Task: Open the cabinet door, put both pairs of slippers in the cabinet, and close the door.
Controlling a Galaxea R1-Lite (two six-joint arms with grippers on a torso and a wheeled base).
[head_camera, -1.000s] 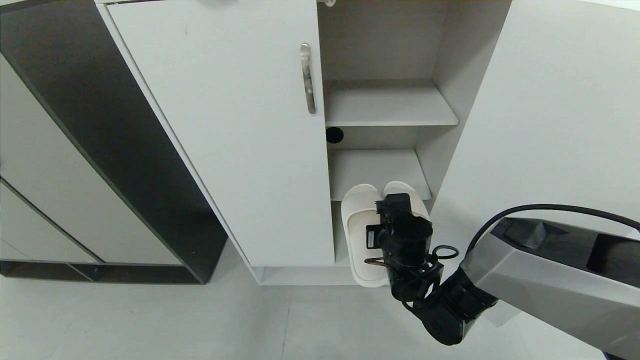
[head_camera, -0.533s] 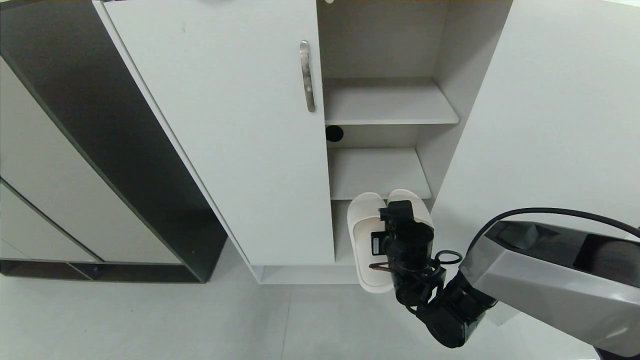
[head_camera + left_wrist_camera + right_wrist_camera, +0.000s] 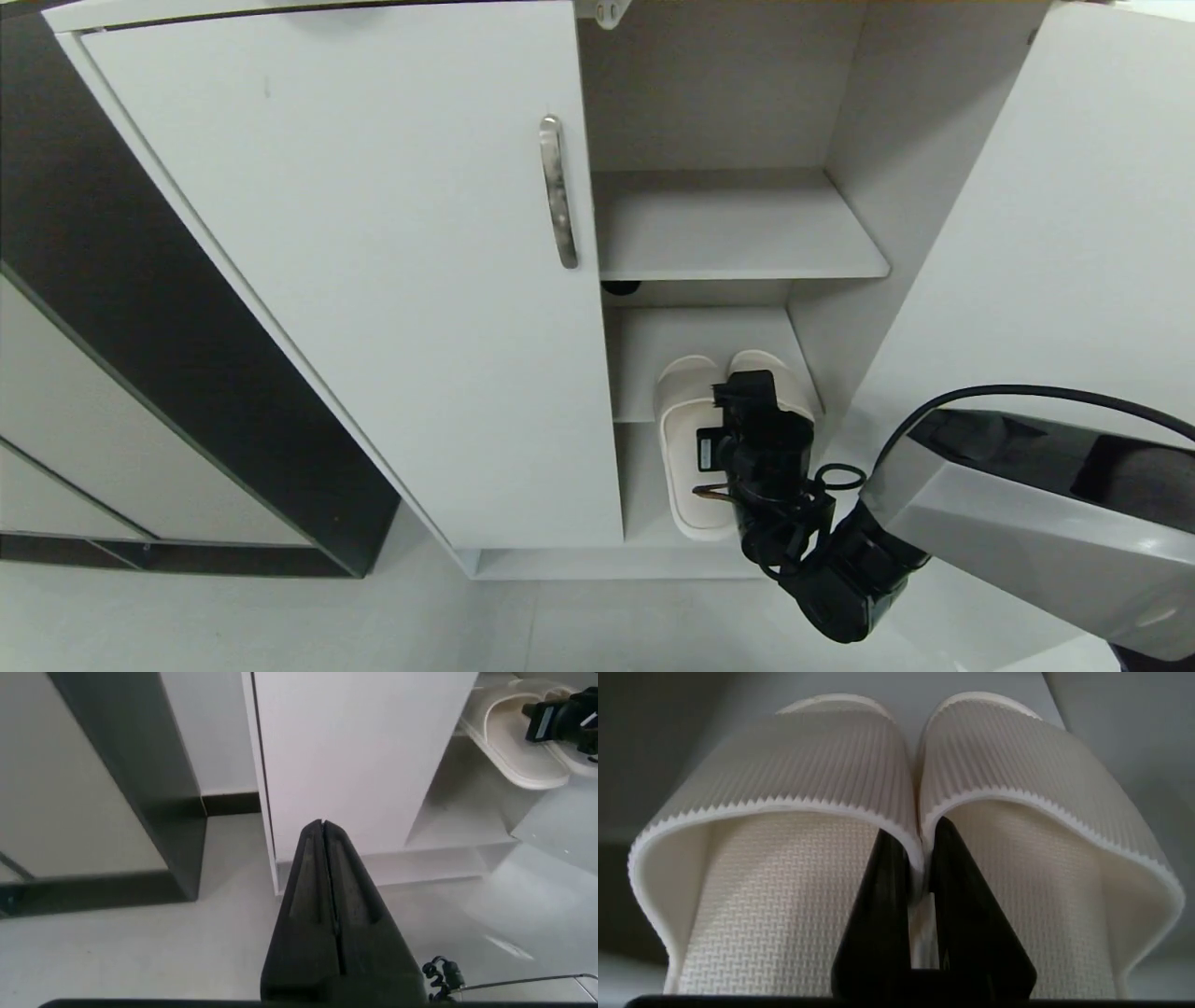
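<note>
1. Both fingers of your right gripper [image 3: 744, 392] pinch the slippers' [image 3: 684, 448] adjoining inner walls.
2. The pair hangs at the cabinet's [image 3: 845, 121] open right bay, toes leading, long axis running straight from the gripper inward.
3. Whether the toes clear the lower shelf [image 3: 695, 341] cannot be told.
4. Your left gripper [image 3: 323, 840], closed and empty, sits by the shut door [image 3: 355, 280]; the right arm is nearer.

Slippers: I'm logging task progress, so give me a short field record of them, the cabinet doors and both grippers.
slippers: white pair, at the cabinet's lower shelf; set down or not, cannot tell
right gripper: fingers shut on the slippers' inner edges
left gripper: shut, above the floor before the left door
left door: shut
right door: open
</note>
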